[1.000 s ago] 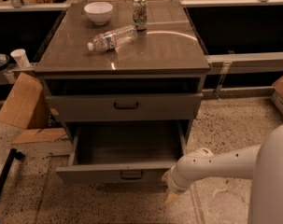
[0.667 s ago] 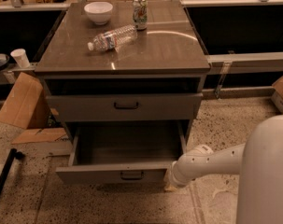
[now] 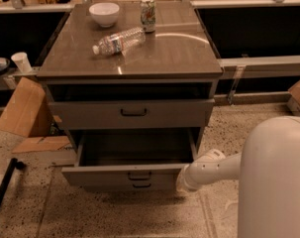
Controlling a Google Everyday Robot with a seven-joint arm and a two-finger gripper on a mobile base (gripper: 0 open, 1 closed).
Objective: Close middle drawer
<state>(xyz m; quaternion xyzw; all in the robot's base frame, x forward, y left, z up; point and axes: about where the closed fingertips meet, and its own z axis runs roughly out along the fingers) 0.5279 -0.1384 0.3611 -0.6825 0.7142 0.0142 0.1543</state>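
Note:
The middle drawer (image 3: 105,174) is pulled far out of the grey cabinet. It has a low front panel with a small dark bar handle (image 3: 133,175), and its long box is empty. My gripper (image 3: 181,183) is at the right end of that front panel, low down at the end of my white arm (image 3: 214,167). It is close against or touching the panel's corner. The taller-fronted drawer (image 3: 90,114) above stands slightly out of the cabinet.
On the cabinet top (image 3: 174,53) are a white bowl (image 3: 104,13), a drink can (image 3: 148,14) and a clear plastic bottle (image 3: 119,41) lying on its side. Cardboard (image 3: 22,108) leans at the left. A lower drawer handle (image 3: 141,185) shows under the open drawer. My white body (image 3: 275,182) fills the lower right.
My arm has moved in towards the drawer's right front corner. The drawer front seems to have gone in a little.

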